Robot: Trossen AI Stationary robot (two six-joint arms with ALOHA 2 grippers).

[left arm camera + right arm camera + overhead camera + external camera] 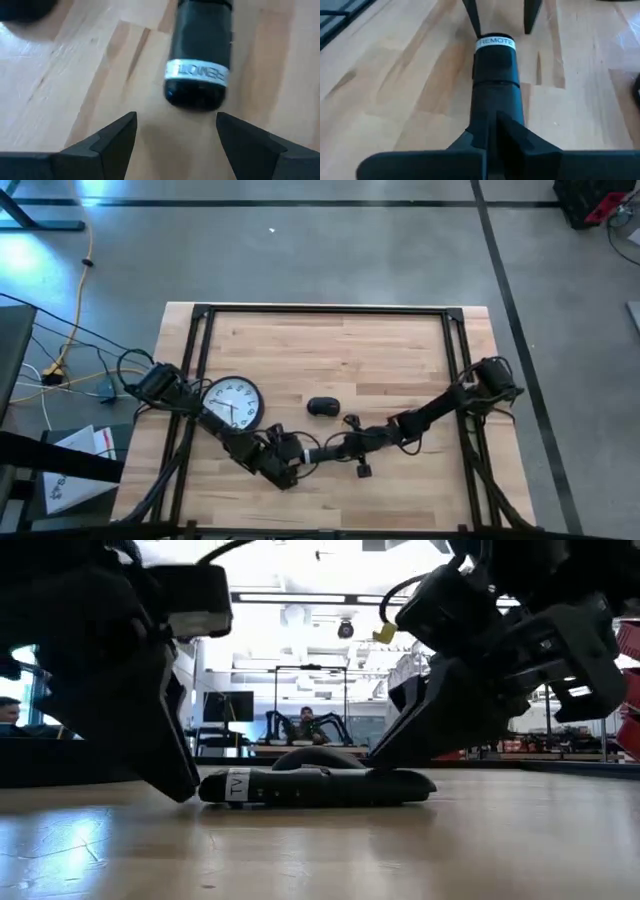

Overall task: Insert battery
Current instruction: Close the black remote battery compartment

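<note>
A black remote (315,785) lies flat on the wooden table near its front edge, with a white label on the end toward my left arm (196,71). My left gripper (175,120) is open just short of that labelled end, fingers low over the table, touching nothing. My right gripper (495,125) is shut and sits on the remote's other end. No battery shows in any view. My right gripper rests its shut fingers (400,735) on the remote's top face near the unlabelled end (495,100). They slant down from the table's right side and lie along the remote. The remote stays flat on the table.
A round white wall clock (232,402) lies left of centre under my left arm. A black computer mouse (322,407) sits just beyond the remote. Bare wood stretches across the far half.
</note>
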